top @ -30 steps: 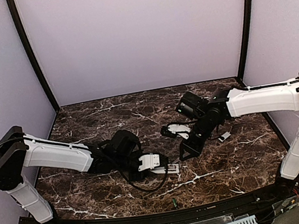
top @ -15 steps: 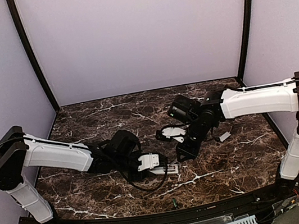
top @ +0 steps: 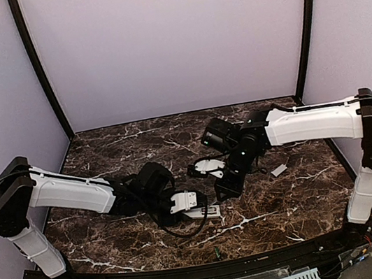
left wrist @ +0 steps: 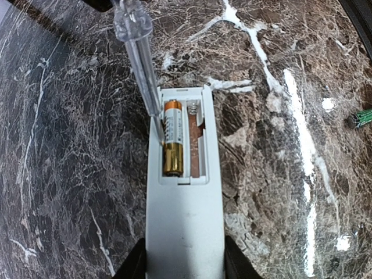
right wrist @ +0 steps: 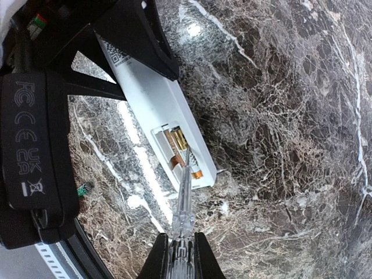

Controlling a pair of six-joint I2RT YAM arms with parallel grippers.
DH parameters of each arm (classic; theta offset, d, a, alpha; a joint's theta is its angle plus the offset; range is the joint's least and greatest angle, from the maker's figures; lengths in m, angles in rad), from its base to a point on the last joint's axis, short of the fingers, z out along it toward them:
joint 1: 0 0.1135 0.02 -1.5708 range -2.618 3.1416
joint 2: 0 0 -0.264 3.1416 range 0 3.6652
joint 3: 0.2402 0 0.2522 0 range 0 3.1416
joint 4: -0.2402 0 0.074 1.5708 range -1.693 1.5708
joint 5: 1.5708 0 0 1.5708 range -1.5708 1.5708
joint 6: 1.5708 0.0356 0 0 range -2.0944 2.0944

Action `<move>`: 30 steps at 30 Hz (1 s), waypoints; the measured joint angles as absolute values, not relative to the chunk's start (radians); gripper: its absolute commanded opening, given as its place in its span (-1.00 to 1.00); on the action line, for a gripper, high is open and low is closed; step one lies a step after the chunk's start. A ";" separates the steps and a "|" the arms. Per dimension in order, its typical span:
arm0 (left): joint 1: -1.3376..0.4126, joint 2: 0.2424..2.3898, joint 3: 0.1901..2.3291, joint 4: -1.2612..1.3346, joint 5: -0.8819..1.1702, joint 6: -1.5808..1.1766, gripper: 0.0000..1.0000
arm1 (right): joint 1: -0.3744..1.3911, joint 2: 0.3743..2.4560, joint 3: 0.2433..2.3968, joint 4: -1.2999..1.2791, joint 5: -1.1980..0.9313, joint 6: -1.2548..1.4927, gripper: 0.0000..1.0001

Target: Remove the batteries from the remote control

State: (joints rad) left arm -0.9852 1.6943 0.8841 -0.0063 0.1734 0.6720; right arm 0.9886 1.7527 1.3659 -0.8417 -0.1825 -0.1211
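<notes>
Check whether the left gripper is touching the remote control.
Touching. The left wrist view shows the left gripper with its fingers pressed against both long sides of the remote control, with no gap on either side.

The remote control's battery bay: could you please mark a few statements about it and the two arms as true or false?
1. The remote control has its battery bay uncovered. True.
2. Two batteries sit in the bay. False: only one battery is there, and the slot beside it is empty.
3. The right jaws hold a clear tool whose tip reaches into the bay at the battery's side. True.
4. The left jaws hang free of the remote control. False: they clamp it from both sides.
5. A white cloth is under the remote control. False: under it is the dark marbled table.
</notes>
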 measured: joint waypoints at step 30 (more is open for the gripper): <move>-1.000 1.700 0.901 0.013 0.115 0.650 -0.99 | 0.934 1.427 1.151 -0.710 -0.190 -0.039 -1.00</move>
State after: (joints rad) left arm -1.0000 1.7000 0.9012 0.0132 0.1150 0.6498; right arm 0.9344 1.4269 1.1507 -0.7097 -0.1902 -0.0395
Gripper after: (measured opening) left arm 0.369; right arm 0.100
